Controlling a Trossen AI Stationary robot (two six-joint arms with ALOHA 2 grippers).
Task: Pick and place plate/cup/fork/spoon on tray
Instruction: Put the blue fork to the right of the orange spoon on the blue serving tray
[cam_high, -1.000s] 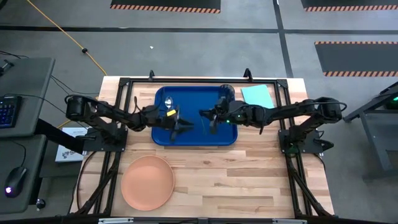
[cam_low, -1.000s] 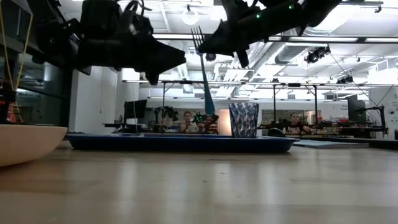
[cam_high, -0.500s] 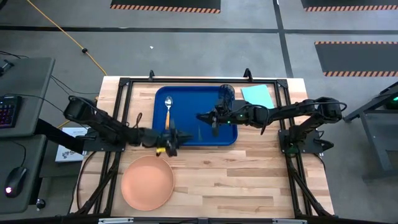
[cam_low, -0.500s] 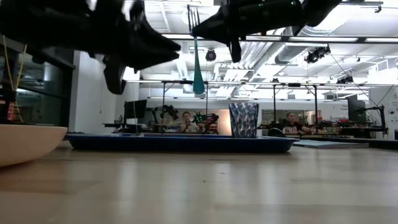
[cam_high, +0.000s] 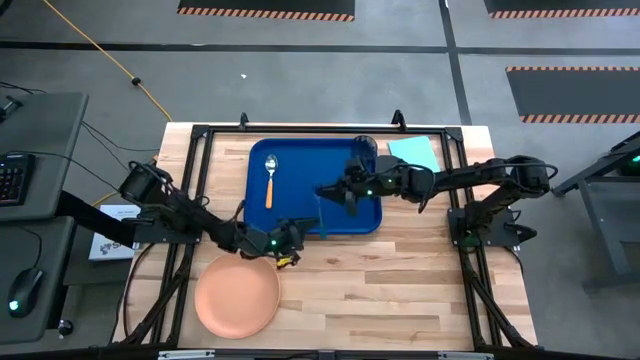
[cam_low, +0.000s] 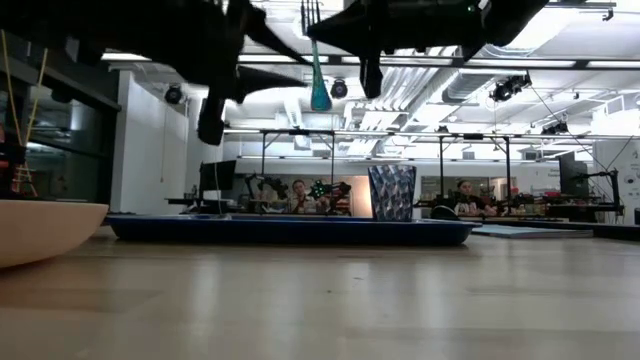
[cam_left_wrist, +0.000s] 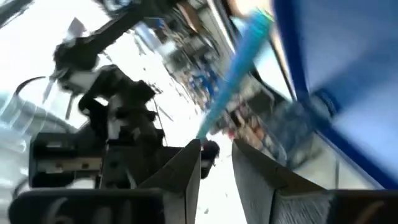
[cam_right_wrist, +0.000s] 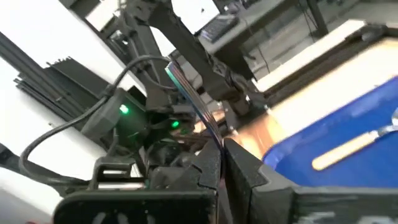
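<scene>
1. Teal fork (cam_high: 322, 212) hangs pinched in the right gripper (cam_high: 326, 191) above the blue tray (cam_high: 300, 222).
2. Spoon (cam_high: 269, 180) and cup (cam_high: 364, 150) already sit on the tray.
3. Left gripper (cam_high: 290, 250), empty with fingers slightly parted, hovers beside the plate (cam_high: 237, 294) on the tabletop (cam_high: 400, 290).
4. Next, probably: lower and release the fork.

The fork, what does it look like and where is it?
The fork is slim, teal-green and looks plastic. It hangs upright in the air, prongs at the top, pinched near that end by the right pincer. It is above the blue tray and touches nothing else.
</scene>
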